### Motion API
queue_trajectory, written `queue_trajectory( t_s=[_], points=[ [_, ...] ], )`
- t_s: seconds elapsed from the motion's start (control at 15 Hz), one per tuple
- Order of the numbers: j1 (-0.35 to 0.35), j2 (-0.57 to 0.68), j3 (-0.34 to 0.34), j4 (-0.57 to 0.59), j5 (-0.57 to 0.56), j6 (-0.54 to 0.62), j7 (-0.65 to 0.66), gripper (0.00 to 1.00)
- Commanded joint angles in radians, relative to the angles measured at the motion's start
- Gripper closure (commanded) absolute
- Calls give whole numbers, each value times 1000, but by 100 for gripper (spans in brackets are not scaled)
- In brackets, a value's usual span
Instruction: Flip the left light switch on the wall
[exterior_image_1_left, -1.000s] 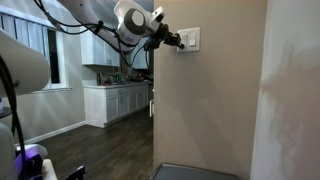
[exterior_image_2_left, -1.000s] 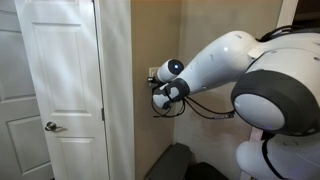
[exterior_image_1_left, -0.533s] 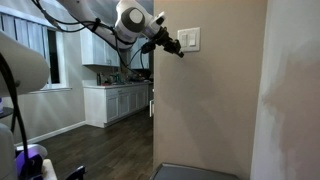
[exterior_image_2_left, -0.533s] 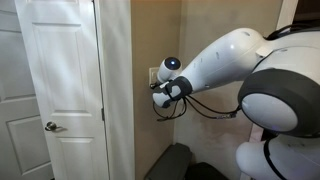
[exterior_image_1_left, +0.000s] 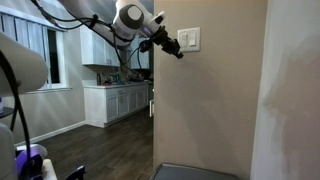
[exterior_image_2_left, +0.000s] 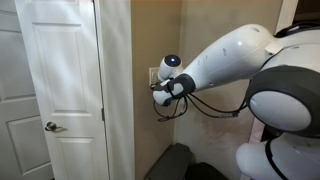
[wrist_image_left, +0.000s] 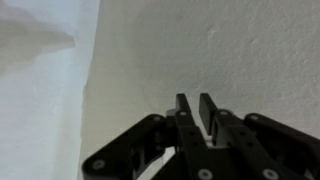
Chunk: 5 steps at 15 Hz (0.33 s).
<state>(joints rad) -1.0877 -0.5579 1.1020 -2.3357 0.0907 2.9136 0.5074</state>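
The white switch plate (exterior_image_1_left: 189, 40) sits high on the beige wall (exterior_image_1_left: 210, 110). Its left light switch (exterior_image_1_left: 186, 40) is too small to tell from its twin. The plate's edge also shows in an exterior view (exterior_image_2_left: 152, 74). My gripper (exterior_image_1_left: 179, 52) hangs just below and left of the plate, a little off the wall, and also shows in an exterior view (exterior_image_2_left: 156, 99). In the wrist view the gripper (wrist_image_left: 195, 100) has its fingers nearly together and empty, facing bare wall (wrist_image_left: 240, 50). No switch shows there.
A paler whitish wall face (exterior_image_1_left: 292, 100) stands to the right. White kitchen cabinets (exterior_image_1_left: 115, 102) and a wood floor lie behind. A white door (exterior_image_2_left: 55, 90) is beside the wall corner. A dark grey surface (exterior_image_1_left: 195, 172) lies below.
My gripper has drawn back from the switch plate and dropped slightly down. Its fingers have opened slightly.
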Motion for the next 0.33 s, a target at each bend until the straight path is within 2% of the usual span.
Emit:
queue_trajectory(
  t_s=[0.0,0.27],
  points=[
    [12,11,-14,0,-32,-1,21,74],
    [12,11,-14,0,-32,-1,21,72]
  ],
)
